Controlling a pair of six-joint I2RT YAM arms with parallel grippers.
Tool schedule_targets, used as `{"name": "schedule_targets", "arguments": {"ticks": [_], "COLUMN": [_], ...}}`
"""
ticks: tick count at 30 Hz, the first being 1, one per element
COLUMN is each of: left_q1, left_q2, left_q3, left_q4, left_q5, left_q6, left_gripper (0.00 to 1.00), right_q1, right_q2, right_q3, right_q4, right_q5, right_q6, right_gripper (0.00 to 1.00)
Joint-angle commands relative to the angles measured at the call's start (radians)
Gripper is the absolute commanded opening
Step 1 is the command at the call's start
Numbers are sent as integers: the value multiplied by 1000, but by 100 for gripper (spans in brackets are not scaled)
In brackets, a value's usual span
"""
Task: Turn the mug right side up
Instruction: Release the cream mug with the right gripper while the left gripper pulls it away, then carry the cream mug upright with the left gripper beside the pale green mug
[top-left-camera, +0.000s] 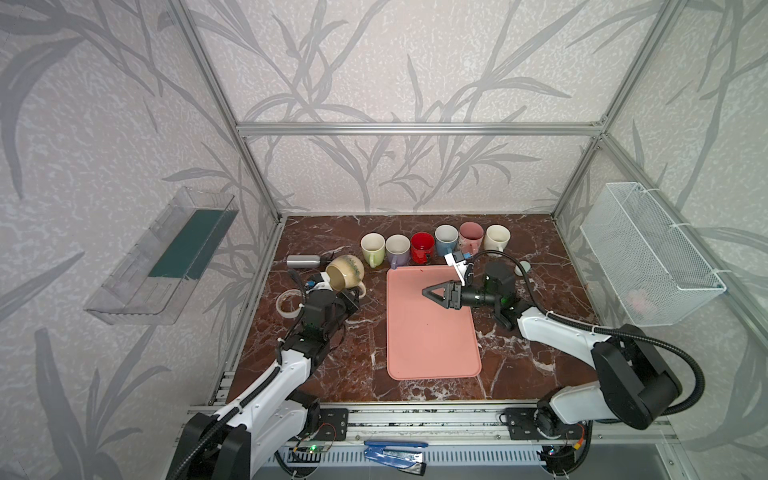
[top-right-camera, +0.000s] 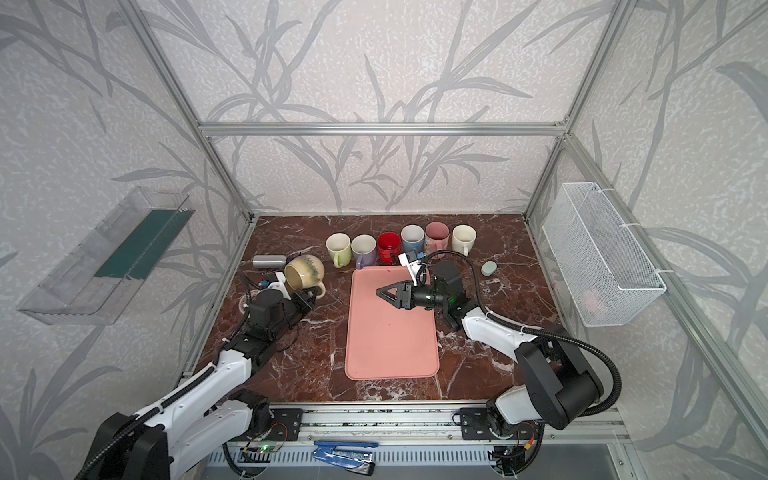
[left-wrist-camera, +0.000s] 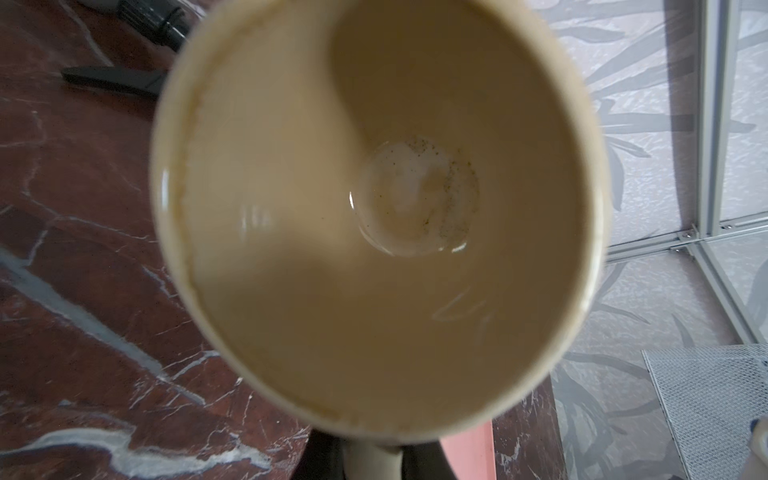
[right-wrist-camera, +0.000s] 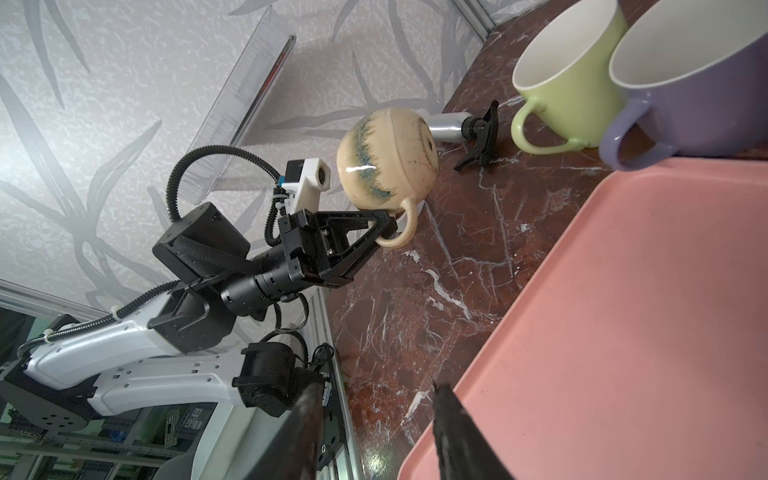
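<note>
The beige mug (top-left-camera: 345, 272) hangs tipped on its side, its handle pinched in the nearly closed left gripper (right-wrist-camera: 390, 227). Its mouth is turned back at that gripper's wrist and its base points away. It clears the table. Just beyond the mug from the gripper lies a bottle (top-left-camera: 303, 261). To that gripper's right sits a pink tray (top-left-camera: 432, 345). Above it the right gripper (top-left-camera: 428, 291) stands part open, holding nothing and pointing toward the left one. Six cups (top-left-camera: 423, 245) stand upright behind it.
</note>
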Motion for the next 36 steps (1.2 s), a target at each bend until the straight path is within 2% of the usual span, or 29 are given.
{"name": "schedule_targets", "arguments": {"ticks": [1, 14, 22, 28, 36], "left_q1": [22, 94, 125, 132, 132], "left_q2": [25, 323, 421, 512, 608], "left_q3": [111, 388, 485, 546, 669], "left_q4": [-22, -282, -387, -417, -566], "left_q5": [2, 120, 84, 122, 66], "left_q6": [50, 132, 204, 275, 340], "left_gripper": [0, 0, 0, 0, 0], "right_q1": [2, 2, 1, 2, 1], "right_q2": [-17, -93, -95, -89, -92], "right_q3": [5, 5, 7, 9, 10], "right_q4": [-25, -119, -134, -134, -128], "right_q5": [-8, 22, 28, 26, 21], "right_q6": [-24, -116, -132, -132, -131], "right_gripper": [43, 40, 39, 39, 38]}}
